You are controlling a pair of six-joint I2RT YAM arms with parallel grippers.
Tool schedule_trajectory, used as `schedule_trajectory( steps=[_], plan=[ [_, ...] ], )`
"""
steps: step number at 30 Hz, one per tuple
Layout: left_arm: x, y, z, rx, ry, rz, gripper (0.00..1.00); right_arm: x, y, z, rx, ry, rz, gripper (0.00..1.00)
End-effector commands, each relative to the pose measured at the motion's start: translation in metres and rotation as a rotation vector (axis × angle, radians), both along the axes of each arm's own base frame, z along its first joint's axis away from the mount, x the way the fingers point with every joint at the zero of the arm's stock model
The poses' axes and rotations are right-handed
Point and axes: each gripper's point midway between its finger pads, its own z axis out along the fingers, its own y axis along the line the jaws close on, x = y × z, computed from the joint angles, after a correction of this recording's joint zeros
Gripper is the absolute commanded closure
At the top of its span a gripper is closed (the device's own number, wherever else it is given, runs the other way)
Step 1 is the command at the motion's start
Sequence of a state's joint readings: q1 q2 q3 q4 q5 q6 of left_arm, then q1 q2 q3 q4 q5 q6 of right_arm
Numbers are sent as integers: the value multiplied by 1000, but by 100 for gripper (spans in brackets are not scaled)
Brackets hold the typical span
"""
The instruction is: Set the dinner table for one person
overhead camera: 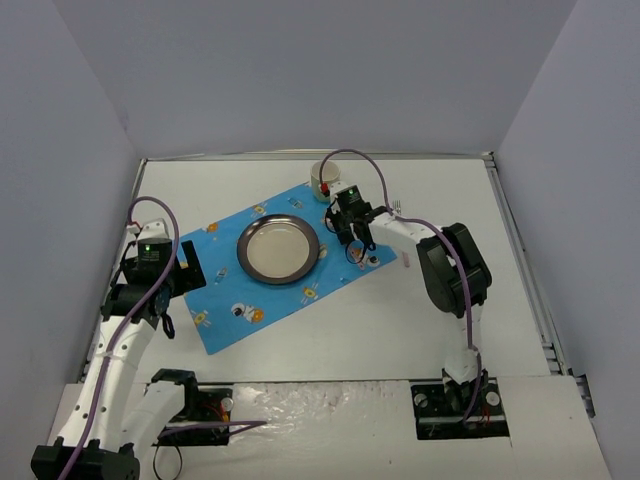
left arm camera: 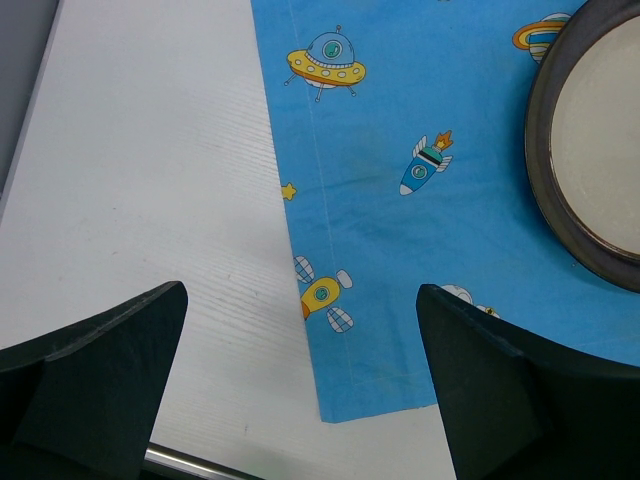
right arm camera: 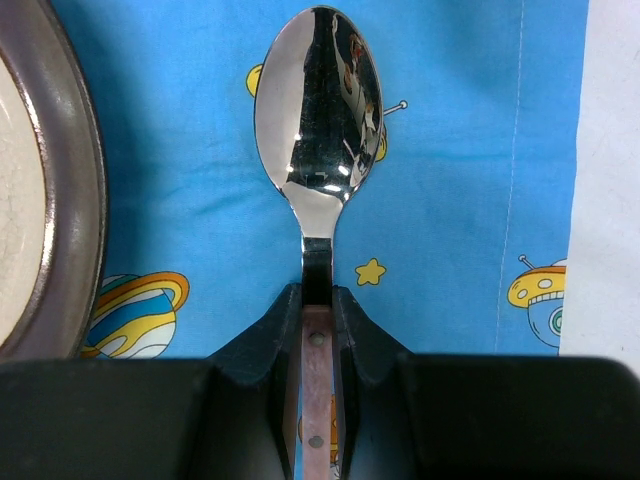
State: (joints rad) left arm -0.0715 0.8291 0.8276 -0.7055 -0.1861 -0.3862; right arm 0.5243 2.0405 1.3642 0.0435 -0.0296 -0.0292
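The white dinner table (overhead camera: 440,200) carries a blue cartoon-print placemat (overhead camera: 225,300) with a round metal plate (overhead camera: 278,250) on it. My right gripper (overhead camera: 353,238) is over the mat just right of the plate. It is shut on the brown riveted handle of a steel spoon (right arm camera: 318,100), whose bowl points ahead over the mat (right arm camera: 450,200), with the plate rim (right arm camera: 70,180) to its left. My left gripper (left arm camera: 300,400) is open and empty above the mat's corner (left arm camera: 400,250) on the left side of the table (left arm camera: 140,200), with the plate (left arm camera: 600,130) at the upper right.
A cream cup (overhead camera: 322,178) stands at the mat's far corner, just behind my right gripper. Grey walls close in the table on three sides. A metal edge strip (left arm camera: 200,462) runs near my left gripper.
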Motion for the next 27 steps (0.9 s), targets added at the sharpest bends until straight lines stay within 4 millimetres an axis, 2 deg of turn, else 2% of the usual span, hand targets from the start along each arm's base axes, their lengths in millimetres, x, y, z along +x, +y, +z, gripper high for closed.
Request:
schedule_trajectory(
  steps=[1,12,27],
  plan=[
    [10,5,15,15,-58,22,3,17,-3,14,8,-77,-14,100],
    [11,4,14,14,-56,19,3,18,-10,5,-22,-67,-4,100],
    [10,4,15,14,-60,19,3,25,-27,8,-67,-82,-29,100]
  ],
)
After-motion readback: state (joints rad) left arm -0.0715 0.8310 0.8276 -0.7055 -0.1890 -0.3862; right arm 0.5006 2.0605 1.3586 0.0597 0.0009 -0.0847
